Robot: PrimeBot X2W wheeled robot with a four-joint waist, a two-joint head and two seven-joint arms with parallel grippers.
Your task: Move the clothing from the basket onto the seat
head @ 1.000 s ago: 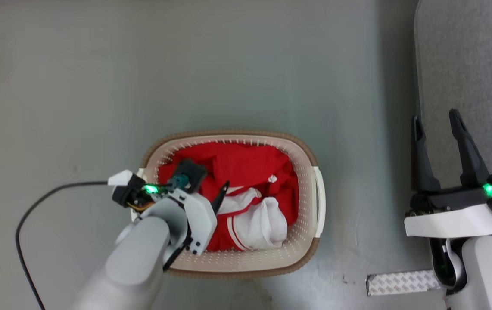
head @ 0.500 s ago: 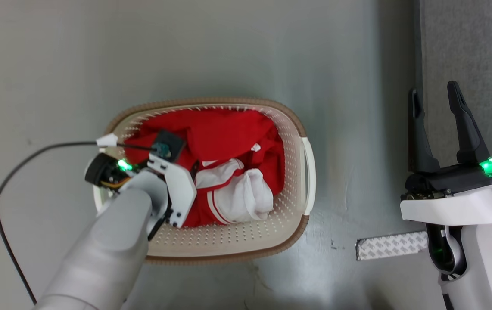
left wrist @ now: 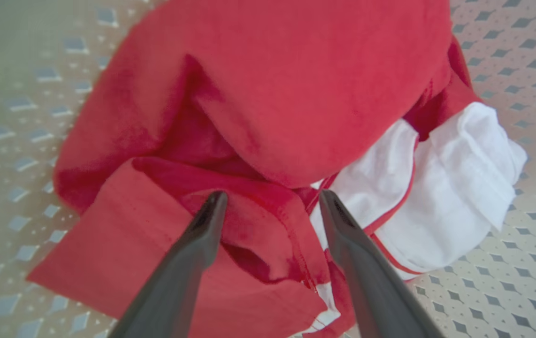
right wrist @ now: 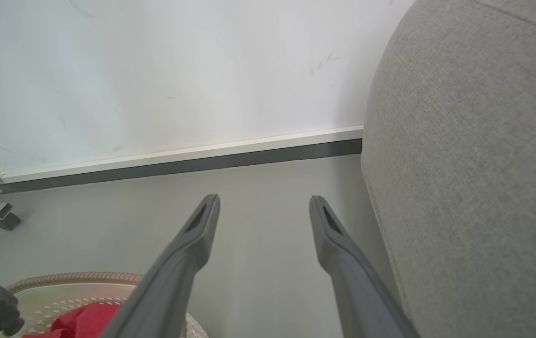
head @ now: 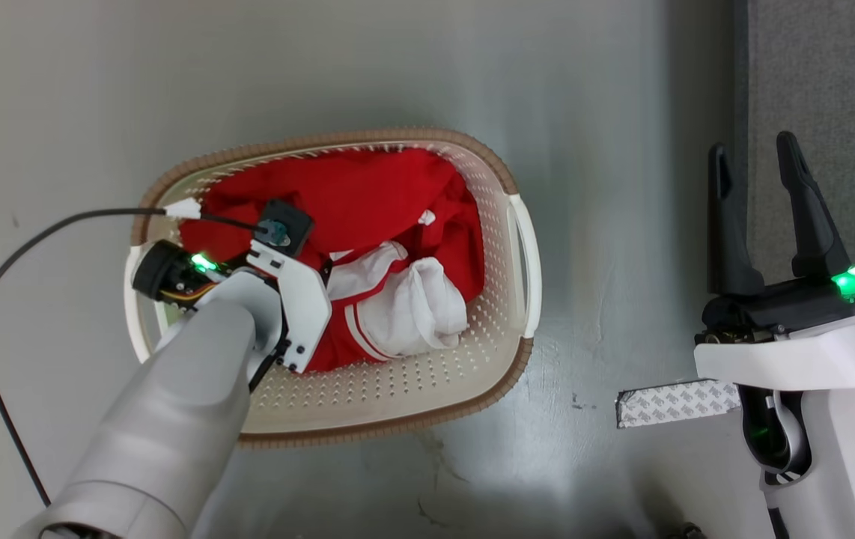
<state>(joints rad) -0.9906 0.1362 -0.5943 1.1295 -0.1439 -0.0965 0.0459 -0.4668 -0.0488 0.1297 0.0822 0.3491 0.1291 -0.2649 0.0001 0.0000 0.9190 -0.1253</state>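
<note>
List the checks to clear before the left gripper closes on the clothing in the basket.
1. Left gripper jaws apart: ok, spread wide in the left wrist view.
2. Clothing between the jaws: ok, a red fold lies between the tips.
3. Tips pressed deep enough into the fabric: cannot tell.
4. Jaws away from the basket wall: ok, both tips are over fabric, not over the perforated plastic.
5. Right gripper free to help: ok, jaws open and empty, beside the seat.
6. Drop spot on the seat: cannot tell, just part of it is in frame.
</note>
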